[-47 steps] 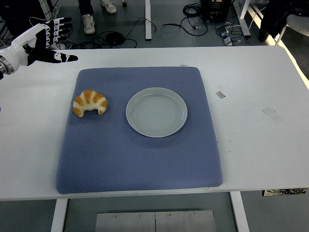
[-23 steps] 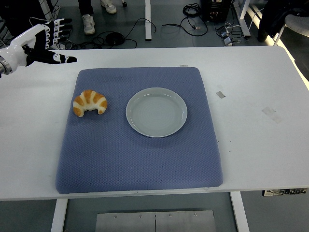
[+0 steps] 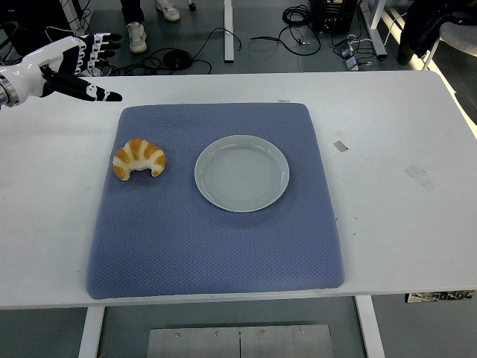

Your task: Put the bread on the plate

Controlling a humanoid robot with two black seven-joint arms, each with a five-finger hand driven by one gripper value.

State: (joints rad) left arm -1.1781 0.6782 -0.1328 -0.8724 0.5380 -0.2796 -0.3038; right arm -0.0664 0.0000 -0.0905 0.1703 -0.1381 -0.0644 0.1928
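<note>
I hold the left robot hand (image 3: 78, 63) at upper left, fingers spread and empty, ready to grasp. The croissant (image 3: 139, 158) rests on the blue mat (image 3: 216, 246), left of the empty plate (image 3: 241, 172).

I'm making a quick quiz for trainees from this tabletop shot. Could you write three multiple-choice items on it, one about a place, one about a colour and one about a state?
1. Where does the bread lie?
A. on the plate
B. on the mat, left of the plate
C. on the bare table

2. What colour is the mat?
A. blue
B. red
C. green

3. What is the left hand doing?
A. gripping the bread
B. pressing on the plate
C. open, holding nothing

Answers:
1 B: the bread sits on the mat, apart from the plate.
2 A: the mat is blue.
3 C: the fingers are spread at the table's far left corner.
</note>
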